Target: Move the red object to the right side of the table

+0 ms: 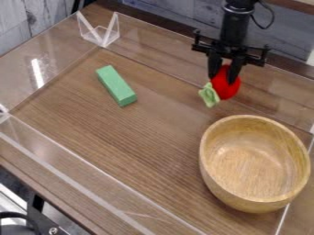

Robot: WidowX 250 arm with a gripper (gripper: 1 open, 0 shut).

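Where gripped, red object point(225, 88), green-tufted.

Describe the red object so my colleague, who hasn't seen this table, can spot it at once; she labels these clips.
Start at the big wooden bowl at the table's near right. Just beyond its far rim, the black claw is shut on the red object, a small round red toy fruit. Its green leafy tuft and bright red set it apart from the green rectangular block to the left.
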